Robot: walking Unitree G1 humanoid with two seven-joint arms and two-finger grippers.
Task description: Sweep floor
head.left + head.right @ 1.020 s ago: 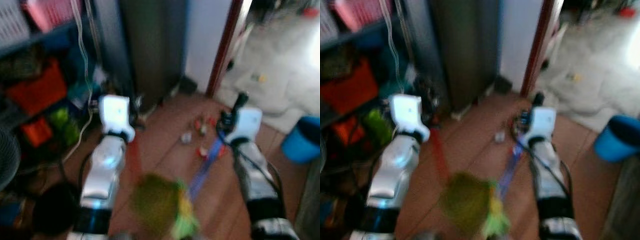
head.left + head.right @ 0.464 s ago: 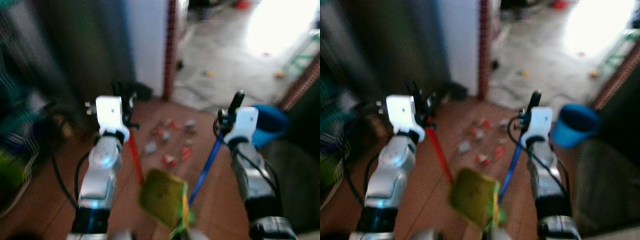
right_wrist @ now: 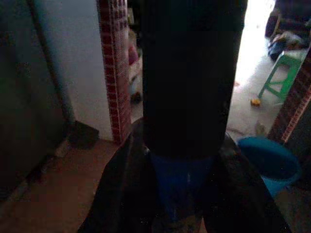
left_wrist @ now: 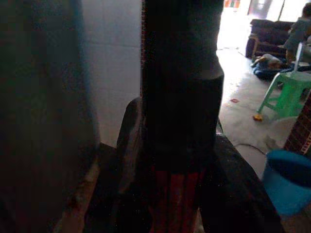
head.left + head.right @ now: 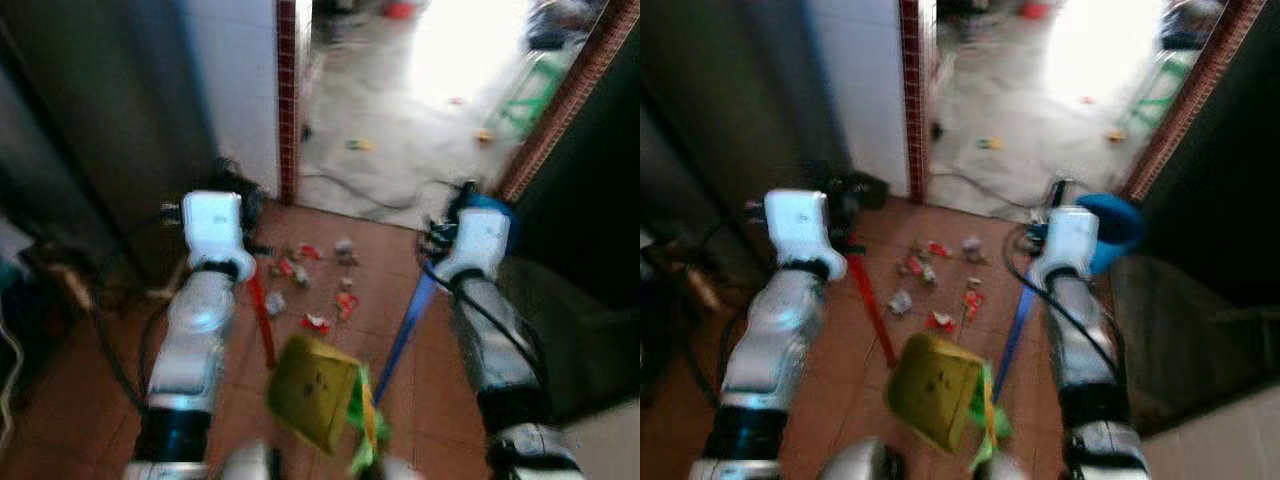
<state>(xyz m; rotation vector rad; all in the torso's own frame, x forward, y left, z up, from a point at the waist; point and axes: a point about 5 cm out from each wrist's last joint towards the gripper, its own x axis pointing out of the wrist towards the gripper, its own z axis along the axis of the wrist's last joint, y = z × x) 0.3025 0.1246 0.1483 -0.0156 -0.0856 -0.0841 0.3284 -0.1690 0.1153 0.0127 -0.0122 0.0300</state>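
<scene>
The left gripper (image 4: 180,160) is clamping a red handle (image 5: 262,318), its jaws pressing against the shaft on both sides in the left wrist view. The right gripper (image 3: 187,165) is doing the same with a blue handle (image 5: 406,328), jaws pinching it close. Both handles are running down and back toward the robot's body, and a yellow-green dustpan (image 5: 315,392) is hanging low between the arms; which handle it belongs to is too blurred to tell.

Ahead of the grippers, litter (image 5: 312,280) is lying scattered on the brown tile floor (image 5: 60,400), between the two handles and just short of a doorway. A red brick post (image 5: 286,100) is standing at the doorway's left edge, and a blue bin (image 5: 1110,225) is sitting just beside the right arm. Beyond the threshold a pale floor (image 5: 400,140) is carrying more scraps and a cable (image 5: 350,190), with a green stool (image 4: 286,92) further off.

The sweep looks not yet begun. The risks, as I judge them: the blue handle is passing near the bin and could knock it over on a wide stroke; a hard push could send litter across the threshold into the far room; bristles could snag the cable; and the blur suggests the head is moving, so aim may be poor.
</scene>
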